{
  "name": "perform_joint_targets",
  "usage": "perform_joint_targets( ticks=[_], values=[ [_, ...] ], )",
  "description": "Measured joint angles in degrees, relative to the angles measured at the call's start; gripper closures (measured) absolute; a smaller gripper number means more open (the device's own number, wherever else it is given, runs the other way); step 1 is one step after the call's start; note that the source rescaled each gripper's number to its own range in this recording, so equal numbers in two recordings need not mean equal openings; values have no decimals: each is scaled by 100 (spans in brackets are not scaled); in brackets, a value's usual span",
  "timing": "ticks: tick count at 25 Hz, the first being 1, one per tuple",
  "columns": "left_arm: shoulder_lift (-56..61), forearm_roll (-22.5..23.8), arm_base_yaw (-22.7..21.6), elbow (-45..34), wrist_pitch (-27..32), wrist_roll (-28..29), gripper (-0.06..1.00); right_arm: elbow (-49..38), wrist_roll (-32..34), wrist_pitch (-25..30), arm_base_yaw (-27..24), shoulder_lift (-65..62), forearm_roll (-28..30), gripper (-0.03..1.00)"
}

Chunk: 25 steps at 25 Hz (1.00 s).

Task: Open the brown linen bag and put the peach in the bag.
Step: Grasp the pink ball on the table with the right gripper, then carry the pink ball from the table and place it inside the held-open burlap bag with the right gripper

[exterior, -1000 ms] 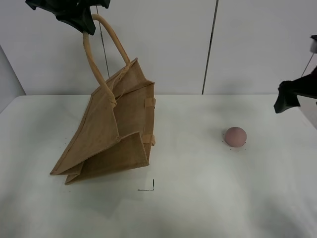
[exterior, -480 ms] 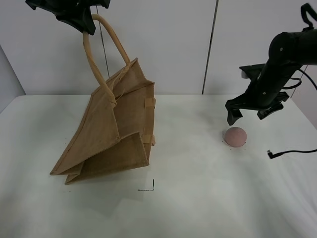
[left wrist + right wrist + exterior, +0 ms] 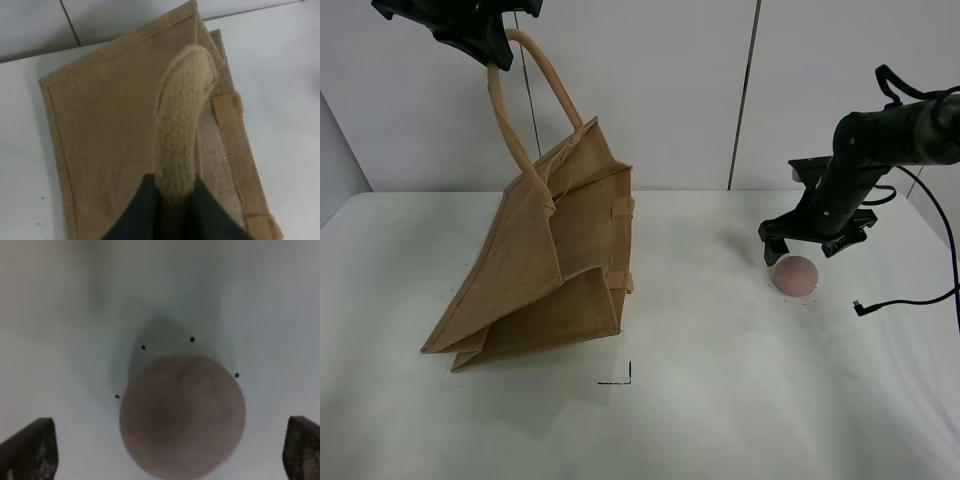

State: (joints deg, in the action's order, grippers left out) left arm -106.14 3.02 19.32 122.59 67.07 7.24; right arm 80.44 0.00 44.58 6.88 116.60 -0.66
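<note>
Pink peach [image 3: 182,415] lies dead centre between the spread jaws of our right gripper [image 3: 167,452], just beneath them on the desk [image 3: 720,410]; our left gripper [image 3: 175,205] clamps its jaws on the bag [image 3: 545,270] handle [image 3: 182,115].

No text, label, brand or number is legible in any view. Markings noted, none readable as characters: one black right-angle corner mark [image 3: 629,380] on the desk [image 3: 740,420], near the lower corner of the brown linen bag [image 3: 545,270]; several small black dots [image 3: 143,347] on the desk, ringed close around the peach [image 3: 182,415].
</note>
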Motion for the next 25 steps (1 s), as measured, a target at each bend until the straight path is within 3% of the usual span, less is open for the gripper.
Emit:
perform_joint_targets(
  ticks=[11, 14, 17, 19, 22, 23, 25],
  values=[
    [0, 0, 0, 0, 0, 0, 94, 5, 226, -157, 0, 519, 10, -3],
    [0, 0, 0, 0, 0, 0, 94, 5, 249, -228, 0, 525, 10, 2],
    [0, 0, 0, 0, 0, 0, 94, 5, 267, -232, 0, 525, 66, 20],
    [0, 0, 0, 0, 0, 0, 94, 5, 267, -224, 0, 525, 66, 42],
    [0, 0, 0, 0, 0, -16, 94, 18, 267, -198, 0, 518, 66, 88],
    [0, 0, 0, 0, 0, -18, 94, 24, 267, -197, 0, 491, 66, 94],
    [0, 0, 0, 0, 0, -18, 94, 31, 262, -185, 0, 388, 66, 97]
  ],
)
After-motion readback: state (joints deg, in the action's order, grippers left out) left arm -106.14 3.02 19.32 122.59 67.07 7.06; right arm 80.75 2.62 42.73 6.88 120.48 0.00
